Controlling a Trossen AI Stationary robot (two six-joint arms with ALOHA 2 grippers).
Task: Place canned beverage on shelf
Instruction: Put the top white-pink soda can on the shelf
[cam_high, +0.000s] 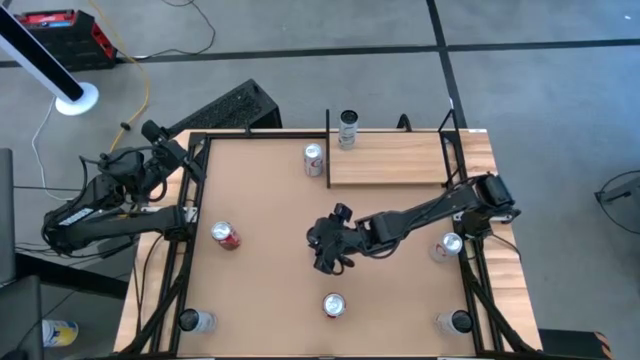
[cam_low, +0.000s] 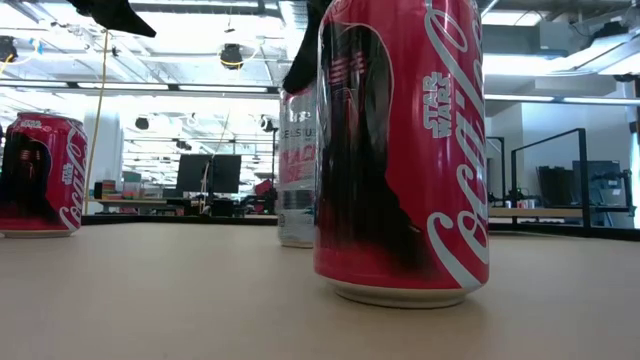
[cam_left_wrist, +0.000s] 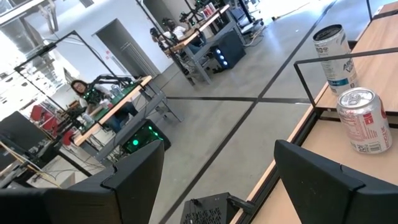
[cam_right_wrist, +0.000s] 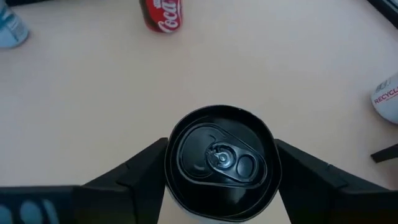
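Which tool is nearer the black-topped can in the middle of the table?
Right. The right tool straddles the black-topped can, one finger on either side; the left tool waits at the table's far-left corner.

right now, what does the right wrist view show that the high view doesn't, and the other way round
Only the right wrist view: the black-lidded round metal can at the right end effector. In the high view the end effector covers that can.

Only the high view: the pale wood-plank shelf with thin black uprights, a tall silver can at its back corner, and the left arm waiting at the table's left edge.

Both: the red Coca-Cola can standing on the brown tabletop.
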